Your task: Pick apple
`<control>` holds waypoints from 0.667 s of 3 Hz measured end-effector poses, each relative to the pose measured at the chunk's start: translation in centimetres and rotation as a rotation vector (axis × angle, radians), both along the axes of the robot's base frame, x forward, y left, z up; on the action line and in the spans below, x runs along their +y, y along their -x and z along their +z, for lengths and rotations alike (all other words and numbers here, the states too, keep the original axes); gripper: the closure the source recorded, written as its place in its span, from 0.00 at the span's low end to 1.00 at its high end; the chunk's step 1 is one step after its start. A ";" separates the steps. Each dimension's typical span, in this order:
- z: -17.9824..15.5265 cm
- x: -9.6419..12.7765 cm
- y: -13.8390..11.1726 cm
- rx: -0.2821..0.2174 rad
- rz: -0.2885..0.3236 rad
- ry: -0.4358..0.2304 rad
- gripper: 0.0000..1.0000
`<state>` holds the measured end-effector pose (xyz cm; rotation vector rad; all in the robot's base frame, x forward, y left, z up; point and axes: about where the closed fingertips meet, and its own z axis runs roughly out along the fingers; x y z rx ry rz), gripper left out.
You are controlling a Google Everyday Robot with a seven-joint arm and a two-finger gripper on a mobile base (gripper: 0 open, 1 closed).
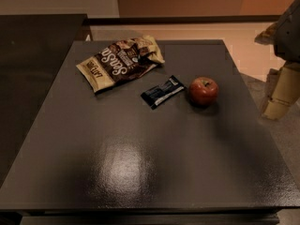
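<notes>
Poster: Apple (pixel 203 91) status from the camera view, for anyone following along. It's a small red one with a yellowish patch near the stem dimple. It's sitting on the dark table (pixel 140 163), right of centre and toward the far side, with its shadow falling just in front of it.

Replier: yep, see it. Just left of it there's a small dark snack bar wrapper (pixel 162 91) lying flat at an angle. It's near the apple, but there's a gap between them. Further left and further back is the crumpled brown-and-cream snack bag (pixel 119 62), printed side up.

Poster: and the gripper (pixel 282 95)?

Replier: it's off at the right edge of the frame, past the table's right side. It's pale cream, with the grey arm (pixel 290 29) above it partly cut off. It's well apart from the apple, which is on the table, so it hasn't got hold of that. How far open it is, honestly can't tell from here.

Poster: there's also a glare patch on the near part of the tabletop, and a second dark surface (pixel 37 78) runs along the table's left side.
</notes>
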<state>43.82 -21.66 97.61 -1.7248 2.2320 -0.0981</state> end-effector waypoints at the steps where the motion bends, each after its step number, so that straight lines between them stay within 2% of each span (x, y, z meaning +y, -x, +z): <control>1: 0.1 0.1 -0.1 -0.003 0.001 -0.001 0.00; 2: -0.7 0.5 -1.5 -0.002 0.007 -0.020 0.00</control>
